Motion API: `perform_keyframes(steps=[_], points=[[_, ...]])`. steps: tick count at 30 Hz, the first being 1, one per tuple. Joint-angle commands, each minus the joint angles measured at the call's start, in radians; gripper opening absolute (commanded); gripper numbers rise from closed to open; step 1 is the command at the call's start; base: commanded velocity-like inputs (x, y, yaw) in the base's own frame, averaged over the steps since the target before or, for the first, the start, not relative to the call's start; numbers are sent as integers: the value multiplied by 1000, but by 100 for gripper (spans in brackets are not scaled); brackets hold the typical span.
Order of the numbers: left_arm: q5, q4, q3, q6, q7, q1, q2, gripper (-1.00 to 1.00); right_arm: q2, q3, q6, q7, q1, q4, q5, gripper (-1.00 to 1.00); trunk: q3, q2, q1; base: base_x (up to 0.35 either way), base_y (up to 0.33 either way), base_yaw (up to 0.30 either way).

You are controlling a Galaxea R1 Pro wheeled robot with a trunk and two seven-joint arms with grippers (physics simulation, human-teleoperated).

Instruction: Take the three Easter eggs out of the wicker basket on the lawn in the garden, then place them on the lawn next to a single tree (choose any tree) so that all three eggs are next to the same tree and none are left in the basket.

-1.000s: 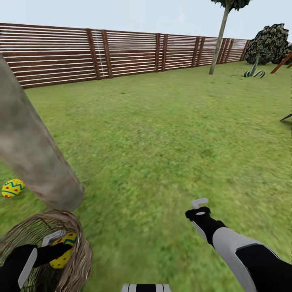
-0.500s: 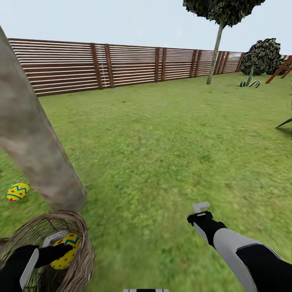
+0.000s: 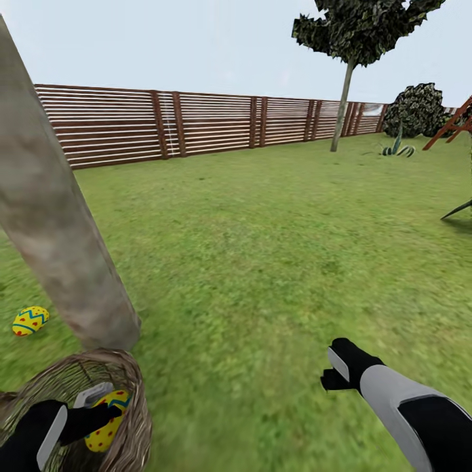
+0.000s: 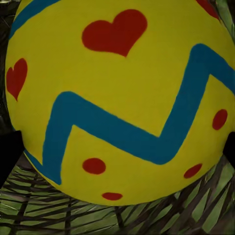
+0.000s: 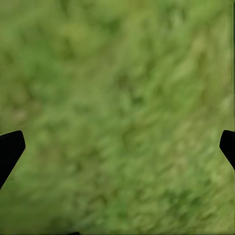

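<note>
A yellow Easter egg (image 3: pixel 113 408) with red hearts and a blue zigzag (image 4: pixel 117 98) sits between the fingers of my left gripper (image 3: pixel 103 408), which is open around it inside the wicker basket (image 3: pixel 136 387) at the lower left. Basket weave (image 4: pixel 98 220) shows beneath that egg. Another Easter egg (image 3: pixel 30 320) lies on the lawn (image 3: pixel 262 249) close to the thick pale trunk of the tree (image 3: pixel 59 249), whose foot stands right behind the basket. My right gripper (image 3: pixel 333 379) hangs open over bare grass (image 5: pixel 117 73), its black fingertips (image 5: pixel 11 147) wide apart.
A brown slat fence (image 3: pixel 196 124) bounds the garden at the back. A thin-trunked tree (image 3: pixel 342 105), a dark shrub (image 3: pixel 416 108) and a spiky plant (image 3: pixel 396 147) stand far to the right. Wide open grass lies between the arms and the fence.
The head view has tilted upward, so the whole scene sits lower. My right gripper has turned its fingers down toward the grass and shifted slightly right. The left gripper is still open around the egg in the basket.
</note>
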Motion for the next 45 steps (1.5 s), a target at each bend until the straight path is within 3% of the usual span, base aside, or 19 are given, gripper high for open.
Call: perform_keyframes(steps=[1, 16, 45], points=[[4, -1, 3, 6, -2, 0, 0, -100, 0, 7, 2, -6, 0, -2, -11, 100, 3, 0, -1, 0, 0, 0], [0, 0, 2, 49, 5, 0, -1, -100, 5, 9, -32, -7, 0, 0, -7, 100, 61, 3, -7, -45, 11, 0], [0, -1, 5, 51, 5, 0, 0, -100, 9, 12, -32, -6, 1, 9, -7, 100, 173, 10, -20, -59, 22, 0]])
